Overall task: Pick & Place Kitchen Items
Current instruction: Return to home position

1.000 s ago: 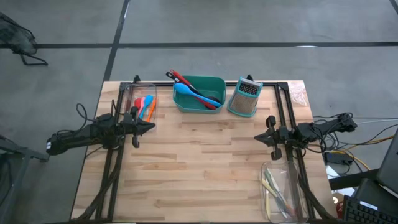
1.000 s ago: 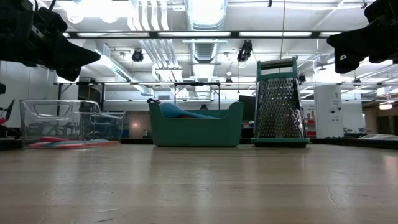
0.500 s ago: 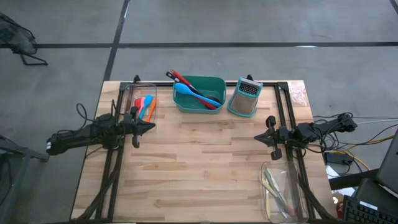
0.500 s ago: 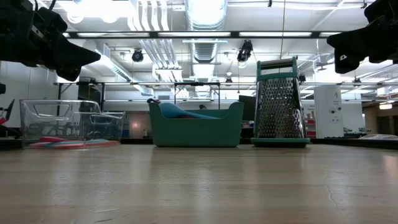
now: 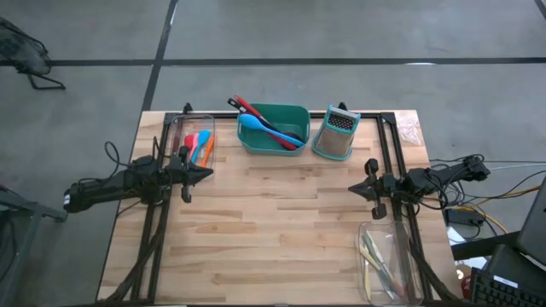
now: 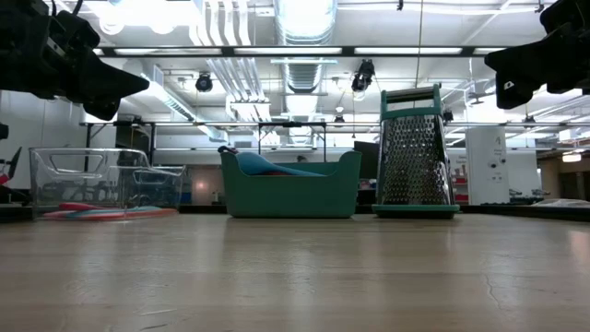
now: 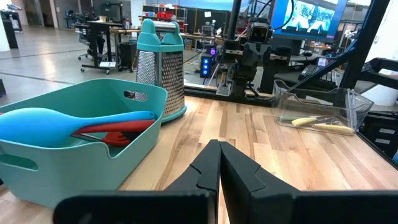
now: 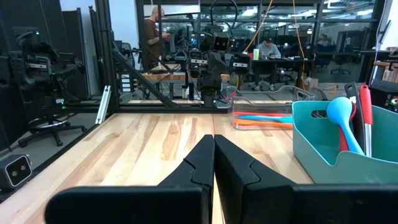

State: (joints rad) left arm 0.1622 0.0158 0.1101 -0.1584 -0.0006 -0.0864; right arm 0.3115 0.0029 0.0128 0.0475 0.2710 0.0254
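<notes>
A teal tub [image 5: 273,128] at the table's far middle holds a blue spoon [image 5: 256,125], a red utensil [image 5: 247,107] and a dark blue one. A clear bin [image 5: 193,141] at the far left holds red, pink, orange and blue utensils [image 5: 200,145]. A clear bin [image 5: 386,264] at the near right holds yellow utensils [image 5: 372,252]. My left gripper [image 5: 207,173] is shut and empty, above the table's left side. My right gripper [image 5: 354,188] is shut and empty, above the right side. The two point at each other.
A steel box grater [image 5: 335,132] with a teal base stands upright right of the tub. Bare wood lies between the two grippers [image 5: 281,213]. Black frame rails run along the table's left and right sides [image 5: 395,153]. People show in the room beyond [image 8: 152,31].
</notes>
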